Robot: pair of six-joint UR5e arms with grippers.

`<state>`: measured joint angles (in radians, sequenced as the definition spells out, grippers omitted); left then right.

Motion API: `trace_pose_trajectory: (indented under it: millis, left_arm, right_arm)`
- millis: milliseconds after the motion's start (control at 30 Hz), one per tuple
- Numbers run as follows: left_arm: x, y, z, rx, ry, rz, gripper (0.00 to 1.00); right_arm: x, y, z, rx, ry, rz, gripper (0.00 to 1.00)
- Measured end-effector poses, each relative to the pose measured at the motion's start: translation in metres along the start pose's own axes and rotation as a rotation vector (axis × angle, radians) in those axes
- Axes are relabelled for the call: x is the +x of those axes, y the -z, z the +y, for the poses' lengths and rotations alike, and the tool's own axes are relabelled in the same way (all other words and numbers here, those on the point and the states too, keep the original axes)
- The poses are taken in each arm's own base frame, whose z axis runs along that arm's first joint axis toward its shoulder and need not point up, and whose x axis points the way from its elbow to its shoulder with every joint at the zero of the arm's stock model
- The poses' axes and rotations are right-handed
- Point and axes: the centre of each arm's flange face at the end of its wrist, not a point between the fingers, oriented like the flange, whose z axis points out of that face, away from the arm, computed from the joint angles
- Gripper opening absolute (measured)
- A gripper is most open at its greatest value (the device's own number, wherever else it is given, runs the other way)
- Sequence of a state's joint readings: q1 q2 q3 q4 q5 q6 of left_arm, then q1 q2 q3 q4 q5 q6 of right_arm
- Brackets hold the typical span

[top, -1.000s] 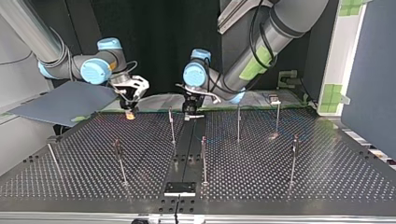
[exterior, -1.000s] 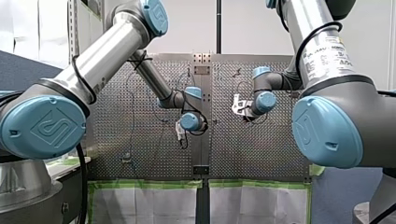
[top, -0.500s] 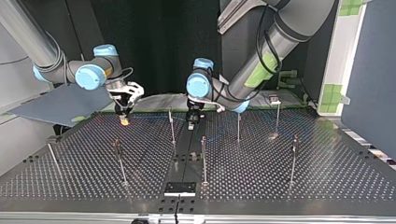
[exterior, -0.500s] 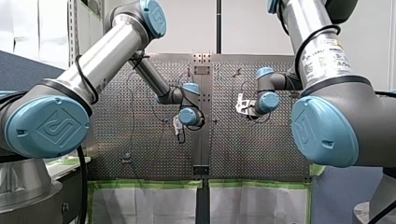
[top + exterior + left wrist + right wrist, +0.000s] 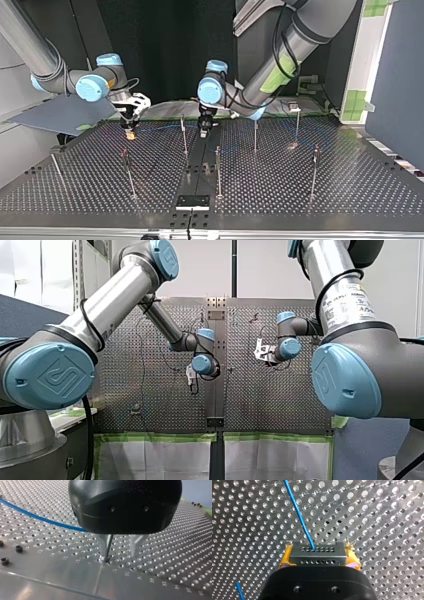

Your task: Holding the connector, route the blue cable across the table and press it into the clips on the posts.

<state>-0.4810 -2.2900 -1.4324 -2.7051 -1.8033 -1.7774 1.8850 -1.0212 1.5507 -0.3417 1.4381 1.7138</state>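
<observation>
- Perforated table [image 5: 300, 195]: taking the top view as a clock face, thin posts [image 5: 218, 170] stand scattered across it. Their clips are too small to make out.
- My right gripper [image 5: 317, 558] is near ten o'clock of the table in the top view. Its yellow pads [image 5: 352, 556] are clamped on the two sides of the connector.
- My left gripper [image 5: 118, 556] is near twelve o'clock and points down at the plate. Its metal fingers [image 5: 133, 546] are apart, with nothing between them.
- Connector [image 5: 317, 553]: a small grey block that looks rigid. A firm pinch on its sides should hold, and it is the sound place to pull from.
- Blue cable [image 5: 299, 512]: it leaves the connector ahead of my right gripper, then shows faintly along the plate toward two o'clock, passing beside my left gripper. I judge it light, thin and limp, so it will trail and sag and may kink under a hard pull. It is best pinched just beside a clip when pressed in.
</observation>
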Motion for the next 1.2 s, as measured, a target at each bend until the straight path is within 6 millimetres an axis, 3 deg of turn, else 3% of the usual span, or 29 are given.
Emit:
trace_pose_trajectory:
  millis: [300, 633, 900, 1200]
  left_arm:
    - [-0.002, 0.014, -0.008, -0.026, -0.054, 0.046, 1.0]
    - [-0.029, 0.045, -0.034, -0.039, -0.098, 0.07, 1.0]
    - [-0.021, 0.074, -0.046, -0.025, -0.138, 0.138, 1.0]
    - [-0.024, 0.101, -0.079, 0.036, -0.15, 0.134, 1.0]
  right_arm:
    - [-0.006, 0.001, -0.003, 0.018, 0.002, -0.017, 0.0]
    - [-0.011, 0.003, -0.003, 0.023, 0.003, -0.029, 0.0]
    - [-0.012, 0.003, -0.003, 0.029, 0.0, -0.032, 0.0]
    - [-0.013, 0.004, -0.003, 0.029, 0.0, -0.044, 0.0]
